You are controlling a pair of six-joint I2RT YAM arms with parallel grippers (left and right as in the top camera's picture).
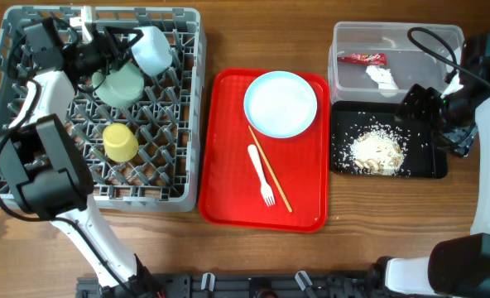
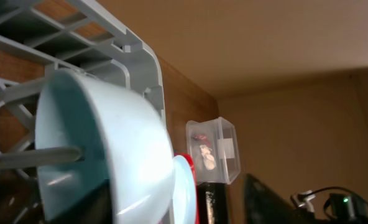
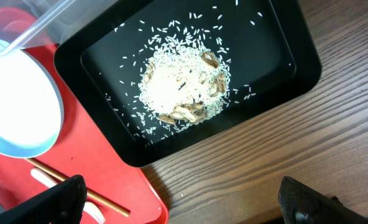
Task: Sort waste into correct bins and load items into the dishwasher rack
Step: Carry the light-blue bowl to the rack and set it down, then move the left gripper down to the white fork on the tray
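Grey-blue plastic, the rack (image 1: 162, 165) fills the 9 o'clock side of the table (image 1: 228, 41). At its 12 o'clock edge the blue bowl (image 1: 154, 50) lies tilted among the pegs. The green bowl (image 1: 121, 84) is just beside it at 7 o'clock, and the cup (image 1: 121, 142) sits near the rack's middle.

The left gripper (image 1: 122, 45) is close against the blue bowl from 9 o'clock. Its wrist view is filled by the bowl, and the jaws are just over half open and still opening, not gripping it.

At the table's centre is the red tray (image 1: 228, 165). It carries the plate (image 1: 281, 103) at 12 o'clock, with the fork (image 1: 260, 174) and chopsticks (image 1: 270, 170) side by side toward 6 o'clock.

At 1 o'clock the tub (image 1: 353, 37) holds the wrapper (image 1: 362, 58) and the tissue (image 1: 381, 76). Touching it at 6 o'clock, the black tray (image 1: 423, 165) holds the crumbs (image 1: 377, 151) heaped in the middle, with grains scattered around.

The right gripper (image 3: 181, 182) hangs over the black tray's 3 o'clock end, jaws spread wide with nothing between them
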